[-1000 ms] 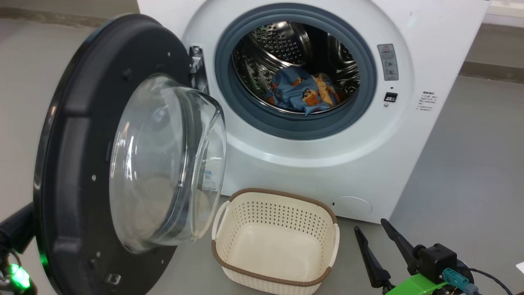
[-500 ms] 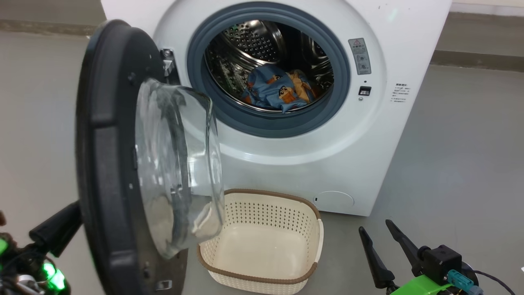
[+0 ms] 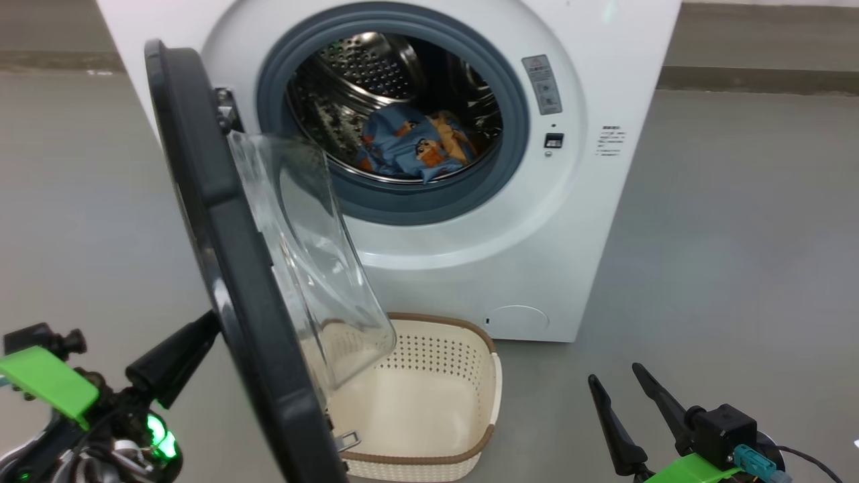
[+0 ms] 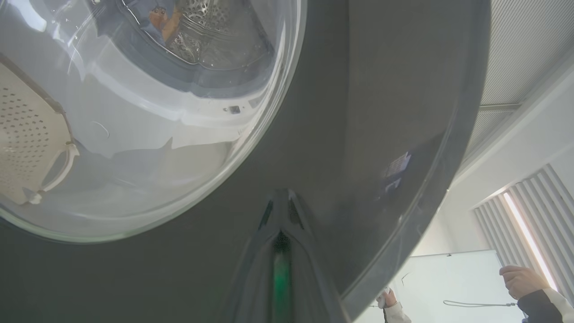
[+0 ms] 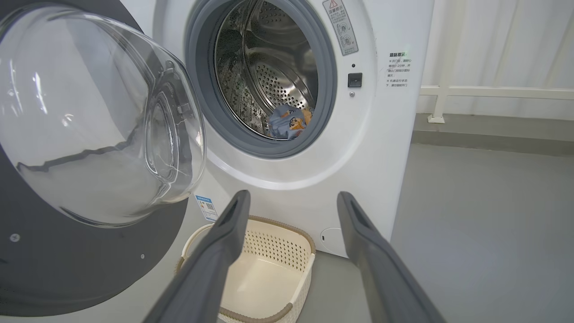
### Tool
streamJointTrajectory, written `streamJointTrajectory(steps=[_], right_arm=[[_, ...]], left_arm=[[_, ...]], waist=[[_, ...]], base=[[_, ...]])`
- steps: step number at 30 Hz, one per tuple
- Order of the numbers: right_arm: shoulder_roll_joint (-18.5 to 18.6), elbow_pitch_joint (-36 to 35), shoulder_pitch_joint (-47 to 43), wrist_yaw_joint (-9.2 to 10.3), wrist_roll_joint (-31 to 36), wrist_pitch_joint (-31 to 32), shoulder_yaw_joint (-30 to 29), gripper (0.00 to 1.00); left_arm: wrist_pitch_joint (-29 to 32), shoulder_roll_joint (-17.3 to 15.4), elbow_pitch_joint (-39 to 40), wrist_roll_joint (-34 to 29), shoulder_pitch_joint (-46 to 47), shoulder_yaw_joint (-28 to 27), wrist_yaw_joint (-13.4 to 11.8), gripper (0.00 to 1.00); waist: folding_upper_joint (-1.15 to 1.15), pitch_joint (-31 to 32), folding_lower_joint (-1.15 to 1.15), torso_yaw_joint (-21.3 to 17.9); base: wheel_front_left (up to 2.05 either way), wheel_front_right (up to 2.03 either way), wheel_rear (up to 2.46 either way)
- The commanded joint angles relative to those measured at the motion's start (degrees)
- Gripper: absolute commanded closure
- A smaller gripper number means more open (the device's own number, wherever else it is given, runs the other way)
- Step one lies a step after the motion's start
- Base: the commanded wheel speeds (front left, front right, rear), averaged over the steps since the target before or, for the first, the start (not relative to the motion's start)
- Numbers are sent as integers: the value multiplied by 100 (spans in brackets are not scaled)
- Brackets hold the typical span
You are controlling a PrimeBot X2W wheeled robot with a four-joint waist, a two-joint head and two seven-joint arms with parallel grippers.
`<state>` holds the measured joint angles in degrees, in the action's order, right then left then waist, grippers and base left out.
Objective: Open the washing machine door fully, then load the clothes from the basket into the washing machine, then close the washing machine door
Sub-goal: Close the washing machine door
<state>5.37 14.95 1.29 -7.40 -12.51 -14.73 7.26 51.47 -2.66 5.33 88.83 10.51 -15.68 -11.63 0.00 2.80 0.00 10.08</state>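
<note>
The white washing machine (image 3: 604,40) stands with its drum open. The clothes (image 3: 409,147), light blue with orange figures, lie inside the drum (image 5: 289,123). The washing machine door (image 3: 228,255) hangs about half open, its black rim edge-on to my head view and its glass bowl (image 5: 89,112) facing the machine. My left gripper (image 3: 205,325) is shut, its fingertips (image 4: 280,197) pressed against the door's black outer face. My right gripper (image 3: 615,373) hovers open over the floor at lower right with nothing between its fingers (image 5: 233,224). The cream basket (image 3: 493,382) sits bare below the door.
Grey floor (image 3: 738,235) spreads to the right of the machine. A person's hands (image 4: 520,278) show past the door's edge in the left wrist view. A white rail (image 5: 493,92) and pale curtains lie behind the machine on its right.
The door has swung toward the machine, from nearly face-on to edge-on, with my shut left gripper following behind it. The head camera has shifted, sliding the machine left. The right gripper has moved a little.
</note>
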Motion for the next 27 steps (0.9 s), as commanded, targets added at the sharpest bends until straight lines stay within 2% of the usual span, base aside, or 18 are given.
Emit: streamJointTrajectory(steps=[1,7,15,27], right_arm=[[25,-134,128,-9,77,-27,154,0],[123,-128,80,-9,67,-27,134,0],[214,-142,42,-9,52,-27,156,0],[255,-105,85,-9,15,-27,272,0]], left_arm=[[-21,-29,113,144,186,-19,77,100],[-766,-23,-201,549,347,485,396,100],[-1546,-22,-751,526,647,1004,876,100],[-2123,-22,-1663,622,1111,1464,1279,100]], waist=[[0,2,0,-132],[0,24,0,-439],[0,63,0,-711],[0,123,0,-1041]], base=[[0,0,0],[0,0,0],[0,0,0],[0,0,0]])
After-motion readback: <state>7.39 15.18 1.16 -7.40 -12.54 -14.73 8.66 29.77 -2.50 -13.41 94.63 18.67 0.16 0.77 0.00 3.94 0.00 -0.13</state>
